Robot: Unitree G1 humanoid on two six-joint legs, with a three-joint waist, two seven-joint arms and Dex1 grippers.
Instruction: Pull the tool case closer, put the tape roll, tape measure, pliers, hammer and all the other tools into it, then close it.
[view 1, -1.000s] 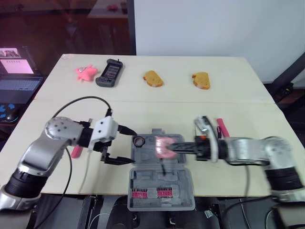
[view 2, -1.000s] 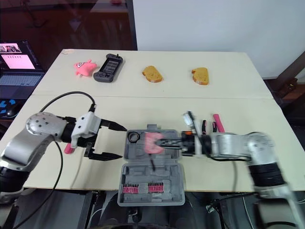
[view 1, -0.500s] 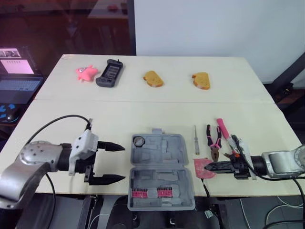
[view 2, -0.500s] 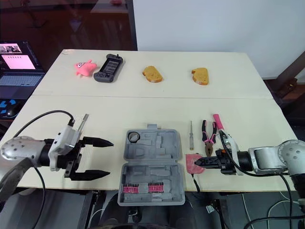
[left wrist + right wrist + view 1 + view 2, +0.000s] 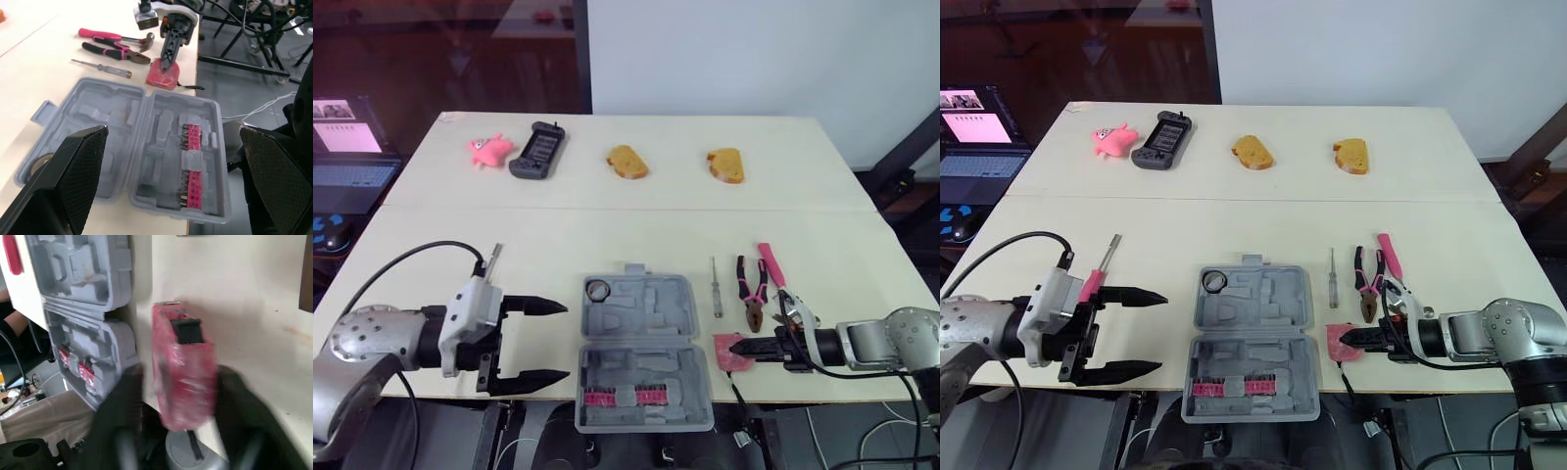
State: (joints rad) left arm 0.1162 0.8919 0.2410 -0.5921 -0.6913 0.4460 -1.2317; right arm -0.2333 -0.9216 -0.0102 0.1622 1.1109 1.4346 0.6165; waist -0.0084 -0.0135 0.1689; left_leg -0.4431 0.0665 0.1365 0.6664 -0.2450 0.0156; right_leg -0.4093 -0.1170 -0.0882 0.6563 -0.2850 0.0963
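Lying on the table (image 5: 607,235) just right of the open tool case (image 5: 646,305), the tape measure (image 5: 722,354) looks compact, rigid and smooth-shelled, probably best squeezed across its flat sides. The right gripper (image 5: 740,345) meets it, though I cannot tell whether it is clamped on. The left gripper (image 5: 560,341) gapes wide, holding nothing.

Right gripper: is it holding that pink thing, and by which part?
Cannot be told. The right gripper straddles the sides of the pink tape measure lying on the table; no firm grip shows. The left gripper is open, empty.

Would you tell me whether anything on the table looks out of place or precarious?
The open tool case hangs over the front edge of the table: its near half, with the pink bits, juts past it. Nothing looks spilled.
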